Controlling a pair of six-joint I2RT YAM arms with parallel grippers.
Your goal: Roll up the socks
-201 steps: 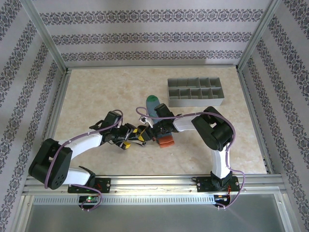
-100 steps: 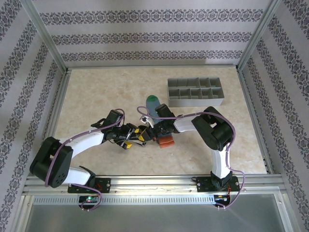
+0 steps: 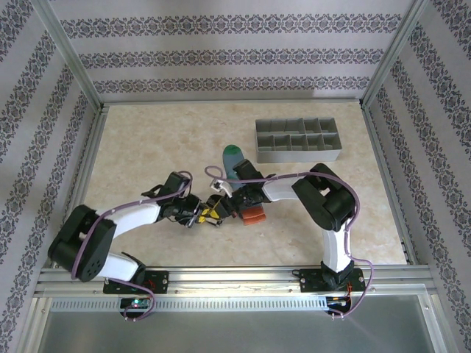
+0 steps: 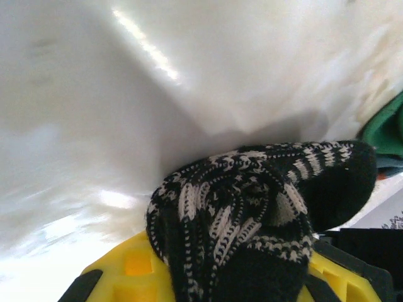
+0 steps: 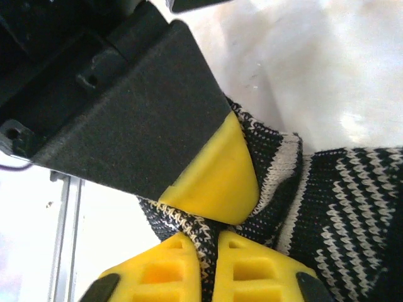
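Observation:
The black sock with beige stripes (image 4: 252, 189) is bunched between the yellow pads of my left gripper (image 4: 227, 277), which is shut on it. My right gripper (image 5: 216, 251) pinches the same sock's edge (image 5: 208, 236) between its yellow fingers, and the left gripper's fingertip (image 5: 214, 176) presses in just above. In the top view the two grippers meet at the table's middle, left (image 3: 204, 214) and right (image 3: 223, 206). The grey-blue sock lies under the right arm, with its green toe (image 3: 233, 155) and orange cuff (image 3: 254, 216) showing.
A grey compartmented tray (image 3: 298, 141) stands at the back right, a little beyond the green toe. Metal frame rails and patterned walls bound the pale table (image 3: 147, 147).
My left gripper has closed on the black sock; it was open before. The right arm has hardly moved.

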